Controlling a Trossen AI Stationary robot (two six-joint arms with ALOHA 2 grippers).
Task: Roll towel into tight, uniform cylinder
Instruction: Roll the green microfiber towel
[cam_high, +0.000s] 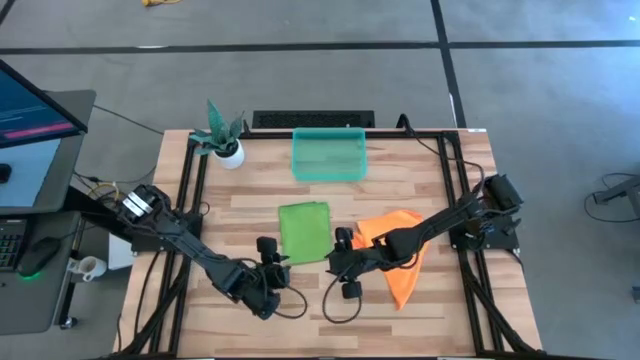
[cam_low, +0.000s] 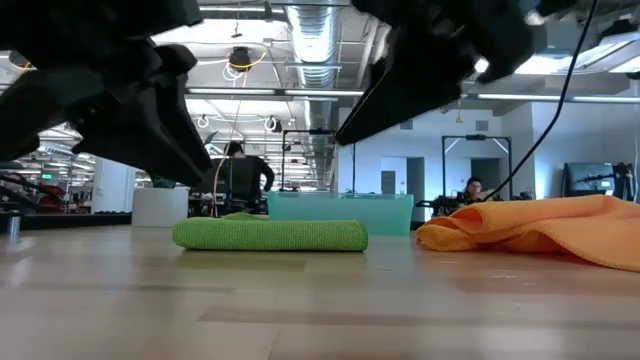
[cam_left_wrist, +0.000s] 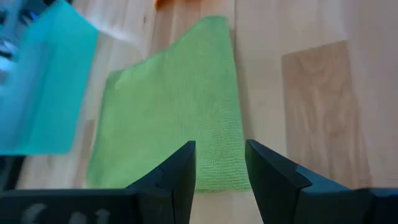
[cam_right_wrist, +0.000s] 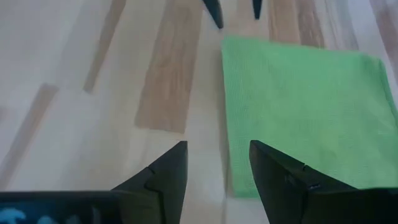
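A teal bin (cam_high: 329, 155) is sitting near the back edge of the desk (cam_high: 260, 200), with a small potted plant (cam_high: 222, 135) standing off to one side of it. An orange cloth (cam_high: 398, 250) is lying crumpled on the wood. Beyond the desk, two people (cam_low: 245, 170) are sitting in the room.

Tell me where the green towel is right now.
In the high view the green towel lies flat near the table's middle, just in front of the teal bin, with the orange cloth to its right.
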